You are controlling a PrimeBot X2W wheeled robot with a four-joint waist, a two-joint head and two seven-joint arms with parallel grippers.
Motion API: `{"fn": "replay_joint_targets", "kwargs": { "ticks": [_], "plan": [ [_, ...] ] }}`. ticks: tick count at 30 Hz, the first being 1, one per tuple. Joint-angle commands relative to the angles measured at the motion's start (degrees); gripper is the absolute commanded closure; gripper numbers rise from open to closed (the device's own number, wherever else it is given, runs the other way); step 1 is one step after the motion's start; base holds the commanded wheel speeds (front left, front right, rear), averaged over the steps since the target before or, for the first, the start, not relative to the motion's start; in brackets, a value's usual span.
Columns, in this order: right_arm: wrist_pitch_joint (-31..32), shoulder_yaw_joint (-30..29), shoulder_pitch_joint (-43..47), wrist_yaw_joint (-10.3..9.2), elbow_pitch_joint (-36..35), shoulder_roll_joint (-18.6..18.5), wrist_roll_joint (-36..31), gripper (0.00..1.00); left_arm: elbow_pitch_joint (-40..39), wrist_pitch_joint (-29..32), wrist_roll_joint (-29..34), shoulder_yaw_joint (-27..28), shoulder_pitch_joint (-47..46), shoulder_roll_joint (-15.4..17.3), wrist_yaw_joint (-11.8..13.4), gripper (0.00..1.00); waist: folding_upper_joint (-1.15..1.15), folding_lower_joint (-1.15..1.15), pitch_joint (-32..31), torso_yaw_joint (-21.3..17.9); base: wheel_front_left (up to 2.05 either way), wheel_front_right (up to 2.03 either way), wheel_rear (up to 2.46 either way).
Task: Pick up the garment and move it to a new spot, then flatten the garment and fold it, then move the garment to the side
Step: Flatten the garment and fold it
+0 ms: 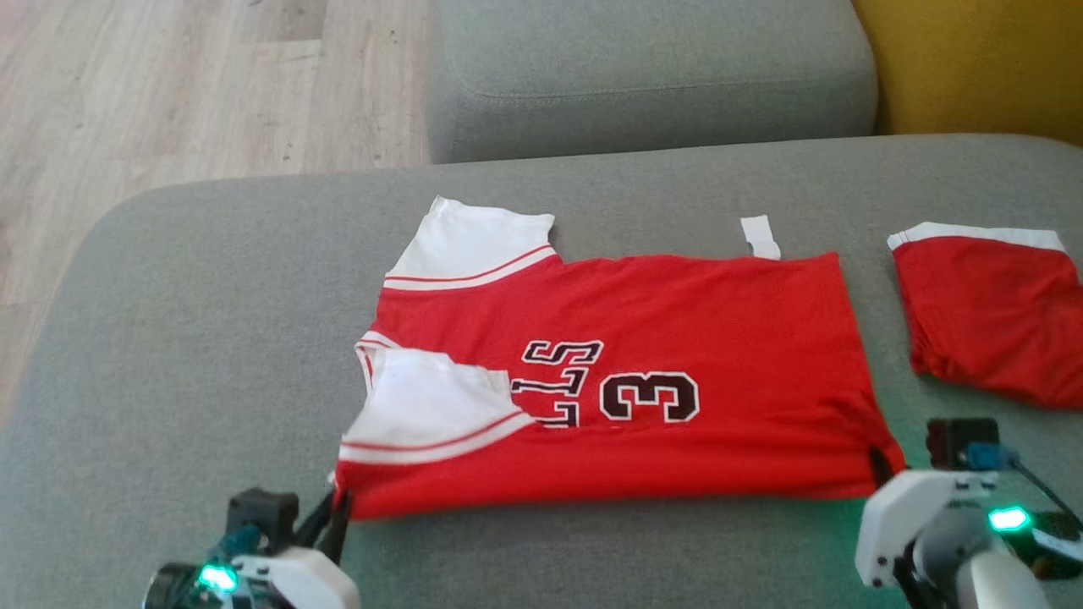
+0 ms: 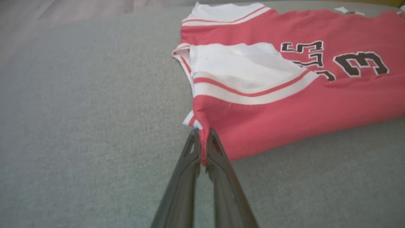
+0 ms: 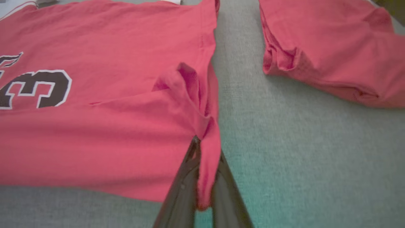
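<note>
The garment [image 1: 677, 321] is a red jersey with white sleeves and dark numbers, lying flat on the grey sofa seat [image 1: 195, 338] with its near edge folded over. My left gripper [image 1: 336, 512] is shut on the jersey's near left corner; in the left wrist view the red cloth [image 2: 284, 104] is pinched between the fingers [image 2: 218, 158] of that gripper [image 2: 202, 136]. My right gripper [image 1: 880, 467] is shut on the near right corner; in the right wrist view the jersey [image 3: 95, 126] bunches up into the closed gripper [image 3: 204, 148].
A second red garment with a white band [image 1: 990, 304] lies at the right, close to the right gripper, also seen as red cloth [image 3: 332, 47]. A grey cushion [image 1: 651, 76] sits behind. Wood floor [image 1: 169, 85] lies at the left, beyond the seat's edge.
</note>
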Motion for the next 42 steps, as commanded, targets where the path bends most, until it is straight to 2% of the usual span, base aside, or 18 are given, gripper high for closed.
{"fn": "replay_joint_targets", "kwargs": {
  "ticks": [1,4,8,9,10,11,12,13,16,19,22,24,28,29,30,34,42],
  "plan": [
    [0.21,1.16,-1.07,0.37,-3.90,-0.35,0.57,1.00,-2.35,0.71,-0.56,2.02,-1.44,1.89,0.74,1.00,0.00,0.01,0.30,-0.26,0.00,0.00,0.00],
    [-0.58,1.77,0.21,0.37,-5.97,-0.35,1.71,1.00,-3.61,0.86,-0.39,2.56,-0.64,2.19,2.35,1.00,0.00,0.01,0.95,-1.00,0.00,0.00,0.00],
    [-2.76,3.07,0.37,0.37,-4.70,-0.35,1.64,1.00,-3.51,0.56,-0.28,2.81,-0.42,1.68,3.79,1.00,0.00,0.01,1.63,-1.30,0.00,0.00,0.00],
    [-3.59,2.90,0.18,0.37,-4.30,-0.35,1.40,0.84,-3.30,0.48,-0.22,2.62,-0.48,1.45,3.85,1.00,0.00,0.01,1.78,-1.35,0.00,0.00,0.00],
    [-4.45,2.55,-0.03,0.37,-3.93,-0.35,1.39,0.00,-3.07,0.38,-0.17,2.44,-0.62,1.17,3.89,1.00,0.00,0.01,1.92,-1.38,0.00,0.00,0.00],
    [-5.34,2.08,-0.29,0.37,-3.57,-0.35,1.67,0.00,-2.82,0.19,-0.18,2.35,-0.81,0.82,3.99,0.62,0.00,0.01,2.04,-1.40,0.00,0.00,0.00],
    [-6.44,1.76,-0.70,0.37,-3.42,-0.35,2.27,0.00,-2.61,-0.13,0.02,2.27,-1.08,0.62,4.15,0.12,0.00,0.01,2.33,-1.43,0.00,0.00,0.00],
    [-7.95,1.14,-1.21,0.37,-3.49,-0.35,2.86,0.00,-2.41,-0.56,0.24,2.27,-1.42,0.41,4.37,0.00,0.00,0.01,2.54,-1.44,0.00,0.00,0.00],
    [-13.61,0.73,-2.38,0.37,-3.96,-0.35,4.59,0.00,-2.15,-3.17,0.83,2.96,-2.67,-0.30,5.27,0.00,0.00,0.01,2.53,-1.50,0.00,0.00,0.00],
    [-18.61,3.66,-2.77,0.37,-4.49,-0.35,5.83,0.00,-2.98,-8.70,1.01,4.86,-4.28,-1.32,5.97,0.00,0.00,0.01,2.65,-1.72,0.00,0.00,0.00],
    [-24.33,5.59,-3.49,0.37,-6.12,-0.35,6.78,0.00,-4.95,-17.86,-1.06,8.08,-6.07,-3.55,4.47,0.00,0.00,0.01,2.79,-1.97,0.00,0.00,0.00],
    [-28.31,7.04,-3.83,0.37,-6.95,-0.35,6.66,0.00,-4.80,-22.05,-1.46,9.81,-6.83,-3.88,3.63,0.00,0.00,0.01,2.88,-2.34,0.00,0.00,0.00],
    [-31.38,8.98,-3.98,0.37,-7.31,-0.35,6.36,0.00,-5.19,-24.32,-1.60,11.57,-8.04,-4.72,2.32,0.00,0.00,0.01,3.35,-2.97,0.00,0.00,0.00],
    [-32.23,9.77,-4.09,0.37,-7.00,-0.35,6.26,0.00,-5.59,-24.77,-0.82,11.66,-9.05,-4.68,0.75,0.00,0.00,0.01,4.06,-3.51,0.00,0.00,0.00],
    [-32.23,9.77,-4.09,0.37,-7.00,-0.35,6.26,0.00,-5.59,-24.77,-0.82,11.66,-9.05,-4.68,0.75,0.00,0.00,0.01,4.06,-3.51,0.00,0.00,0.00],
    [-32.94,10.49,-5.61,0.37,-6.43,-0.35,6.64,0.00,-3.76,-23.96,1.18,9.77,-13.37,-2.79,-2.69,0.00,0.00,0.01,6.62,-4.80,0.00,0.00,0.00],
    [-33.34,12.44,-11.46,0.37,-7.79,-0.35,8.65,0.00,6.41,-5.77,1.55,5.66,-32.10,4.31,-11.43,0.00,0.00,0.01,15.10,-8.62,0.00,0.00,0.00]
  ]
}}
